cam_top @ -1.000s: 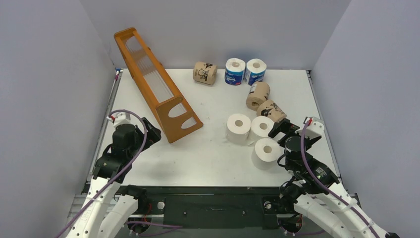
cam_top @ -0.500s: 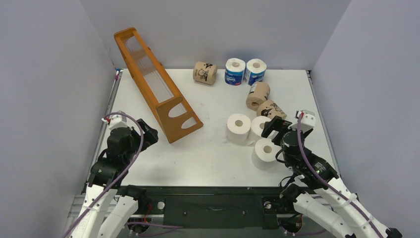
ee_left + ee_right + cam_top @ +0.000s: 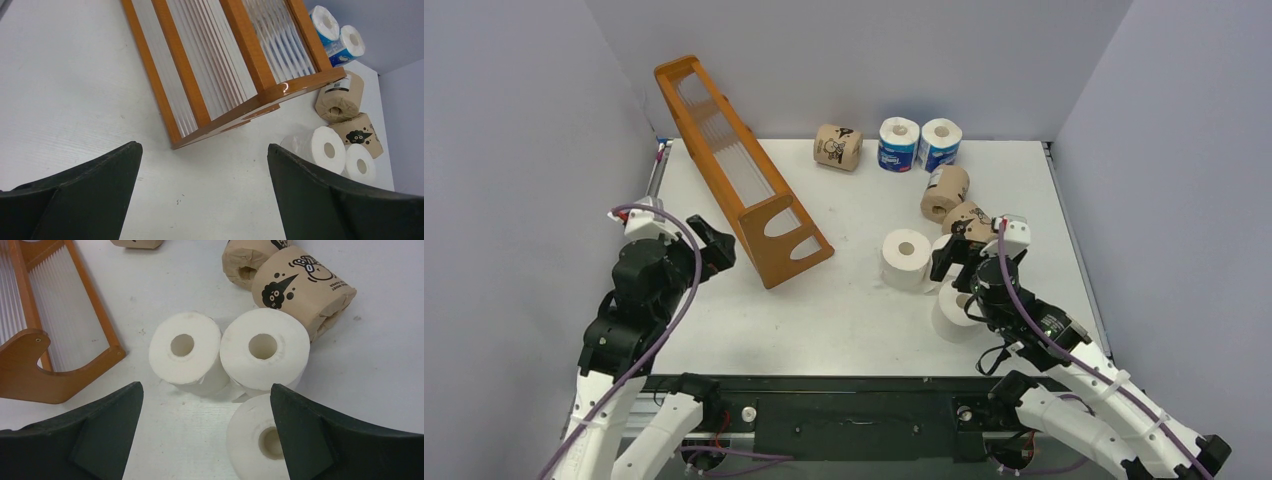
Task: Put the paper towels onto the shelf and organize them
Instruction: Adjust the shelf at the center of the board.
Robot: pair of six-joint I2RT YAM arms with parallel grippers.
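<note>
A white table (image 3: pixel 844 320) fills the middle of the overhead view, its top faintly grained and dotted with a few small dark specks. Pale grey walls close it in: a back wall (image 3: pixel 854 60) at 12 o'clock, a left wall (image 3: pixel 514 150) at 9 o'clock and a right wall (image 3: pixel 1174 150) at 3 o'clock. A thin metal rail (image 3: pixel 653 180) edges the table at 9 o'clock, and a second rail (image 3: pixel 1053 172) at 3 o'clock. At 6 o'clock lies a black plate (image 3: pixel 854 415) with bolt holes. A tiny red-and-blue item (image 3: pixel 662 145), perhaps a clip, sits at the 11 o'clock corner.

We can read no words. The brown roll (image 3: pixel 300 287) just beside the white rolls (image 3: pixel 263 352) bears a black cartoon print and lettering too small to read. The logo on the blue rolls (image 3: pixel 899 145), beyond the white rolls, is blurred.
</note>
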